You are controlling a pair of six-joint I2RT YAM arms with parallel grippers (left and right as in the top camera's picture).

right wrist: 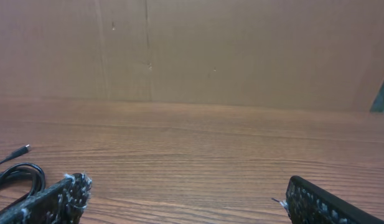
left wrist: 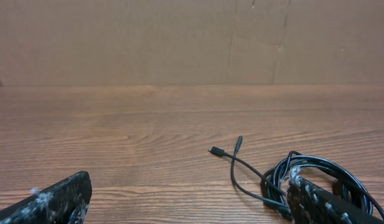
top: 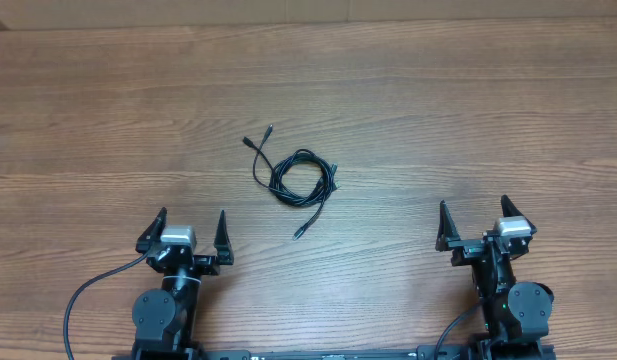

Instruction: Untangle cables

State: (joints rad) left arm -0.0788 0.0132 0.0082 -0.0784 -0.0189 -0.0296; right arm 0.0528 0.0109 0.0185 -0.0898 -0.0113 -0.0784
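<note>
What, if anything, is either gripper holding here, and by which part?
Nothing is held: the left gripper and right gripper stand open and empty; the cables lie loose on the table.

Black pointed fingers [left wrist: 55, 199] are edging each pincer, their tips showing whitish scuffs. Behind the left gripper [top: 191, 218] a silver-grey block [top: 177, 238] is sitting, with a thick black wire [top: 68, 320] trailing further back. The right gripper [top: 473, 208] is wearing the same.

The cables [top: 303, 178] are black throughout. The table [top: 438, 110] is reddish-brown wood with fine darker grain streaks. The left gripper [top: 191, 218] and right gripper [top: 473, 208] are black, each with a silver-grey block; their fingers [left wrist: 61, 198] carry whitish flecks. The backdrop [left wrist: 179, 37] is plain tan.
</note>
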